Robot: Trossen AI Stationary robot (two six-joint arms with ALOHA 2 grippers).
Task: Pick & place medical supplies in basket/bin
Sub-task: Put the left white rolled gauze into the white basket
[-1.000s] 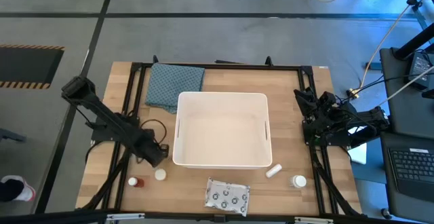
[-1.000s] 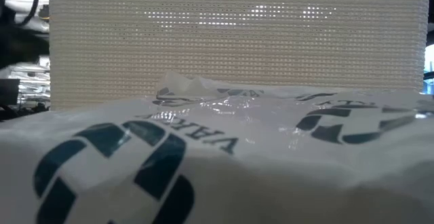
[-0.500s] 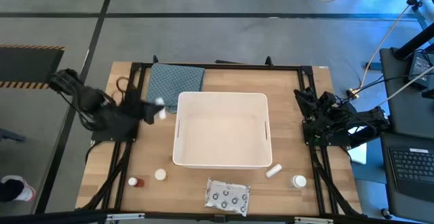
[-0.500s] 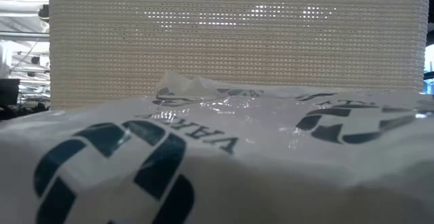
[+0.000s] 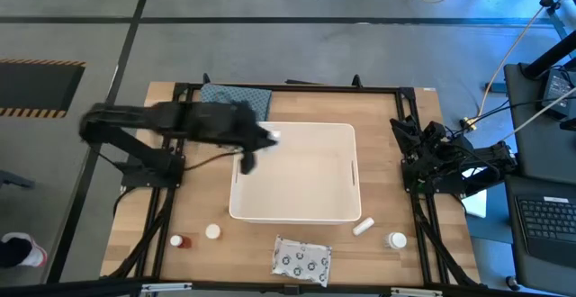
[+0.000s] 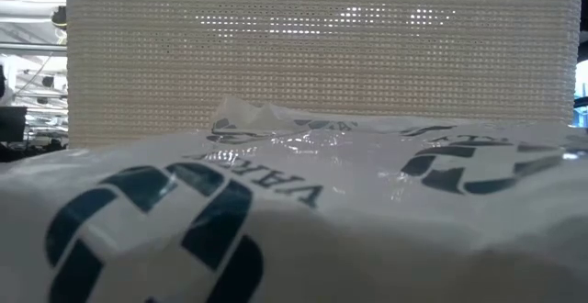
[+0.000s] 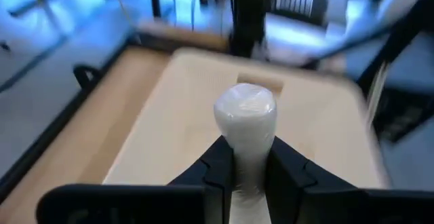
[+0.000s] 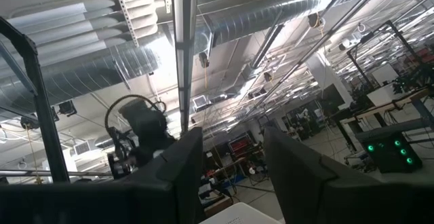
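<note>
The left gripper [image 5: 266,138] squeezes a small white round-capped bottle [image 7: 245,115] over the big white plastic tub [image 5: 295,209]. The right gripper [image 8: 232,157] waits aside, fingers apart.

Wooden table [image 5: 387,126], pale butcher-block top, black frame rails along its edges. White rectangular tub [image 5: 295,209] sits at centre. Blue-grey folded cloth [image 5: 216,117] lies at the far left corner, its edge against the tub. Along the near edge: tiny red-brown bottle [image 5: 181,241], beside it a small white round-capped bottle [image 5: 211,232]; silvery packet with dark dots [image 5: 301,261]; short white tube [image 5: 363,227] just off the tub's near right corner; second white bottle [image 5: 397,240]
</note>
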